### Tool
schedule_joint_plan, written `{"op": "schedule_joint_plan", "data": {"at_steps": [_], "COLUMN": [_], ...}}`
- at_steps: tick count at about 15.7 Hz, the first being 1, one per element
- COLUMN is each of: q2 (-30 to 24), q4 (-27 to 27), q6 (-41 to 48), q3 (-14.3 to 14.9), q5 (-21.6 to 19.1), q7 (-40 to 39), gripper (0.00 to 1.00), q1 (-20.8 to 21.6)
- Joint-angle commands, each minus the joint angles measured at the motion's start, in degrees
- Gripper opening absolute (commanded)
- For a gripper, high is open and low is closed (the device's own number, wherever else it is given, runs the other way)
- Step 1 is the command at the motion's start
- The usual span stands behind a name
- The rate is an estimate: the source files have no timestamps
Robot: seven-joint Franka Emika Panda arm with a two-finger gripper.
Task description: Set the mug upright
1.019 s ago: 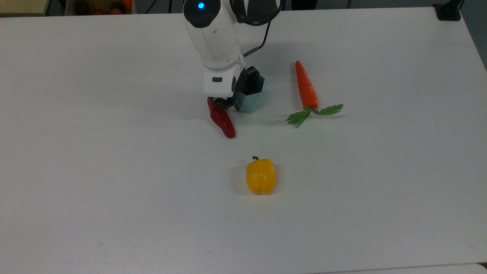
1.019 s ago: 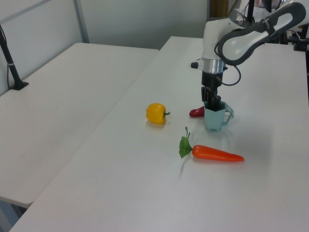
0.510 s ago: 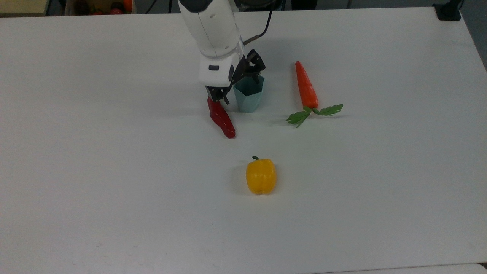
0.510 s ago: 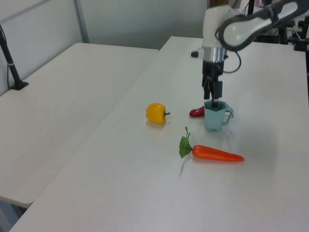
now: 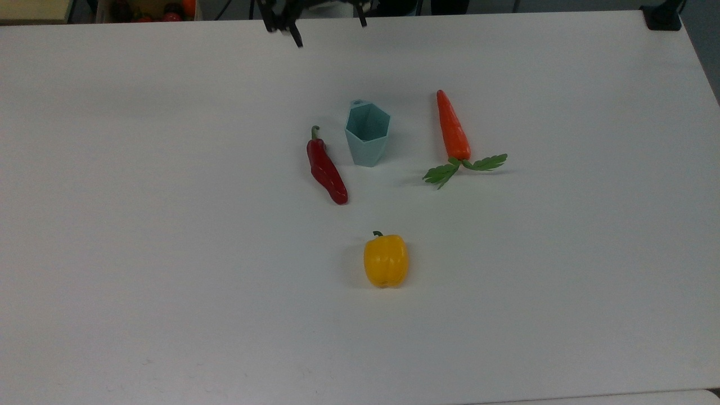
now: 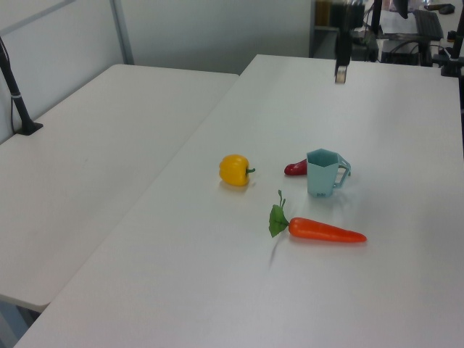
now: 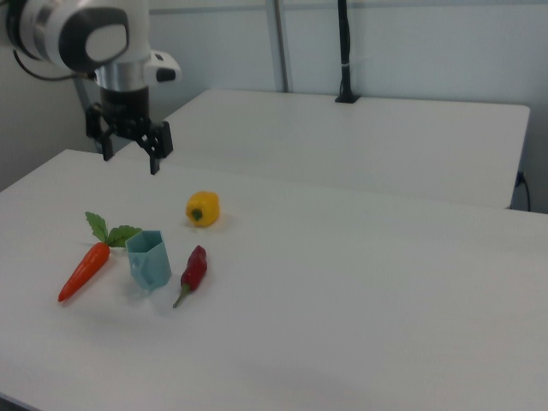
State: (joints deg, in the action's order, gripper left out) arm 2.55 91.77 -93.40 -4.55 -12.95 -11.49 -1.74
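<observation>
Count on the bench [image 5: 169, 253]: one mug, one red chili, one carrot, one yellow bell pepper.

The mug [image 5: 367, 137] stands upright, open mouth up, base on the bench. Top view: it sits between the red chili [image 5: 326, 169] on the top view's left and the carrot [image 5: 451, 127] on the top view's right, just beside the chili, apart from both. Left view shows a handle on the mug [image 6: 323, 172], pointing to the left view's right. The yellow bell pepper [image 5: 385, 260] lies alone, well apart from the other three.

The gripper [image 7: 131, 147] hangs in the air, well above the bench and clear of the mug; fingers spread apart, nothing between them.

Cut off or hard to read: in the top view the gripper [image 5: 315, 19] is clipped by the upper edge. In the left view the mug hides most of the red chili [image 6: 295, 169]. Left view, the gripper [image 6: 341, 67] is dark against clutter; hard to make out.
</observation>
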Motion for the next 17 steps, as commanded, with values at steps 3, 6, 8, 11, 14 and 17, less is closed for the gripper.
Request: {"op": "schedule_joint_plan", "data": {"at_steps": [3, 6, 8, 11, 14, 17], "q2": [-4.7, -5.4, -5.4, -5.3, -5.3, -5.3], "q4": [-5.0, -4.1, -1.6, 0.4, 0.7, 1.2], "q6": [11.0, 8.2, 2.1, -2.6, -4.5, -4.3], "q3": [2.1, 4.1, 5.5, 5.7, 5.7, 5.7], "q5": [4.0, 6.5, 6.8, 6.7, 6.8, 6.8], "q7": [10.3, 11.0, 10.7, 10.6, 10.3, 10.0], "gripper": [1.0, 1.0, 1.0, 1.0, 1.0, 1.0], "q1": [-0.6, 0.3, 2.8, 3.2, 3.5, 4.5]}}
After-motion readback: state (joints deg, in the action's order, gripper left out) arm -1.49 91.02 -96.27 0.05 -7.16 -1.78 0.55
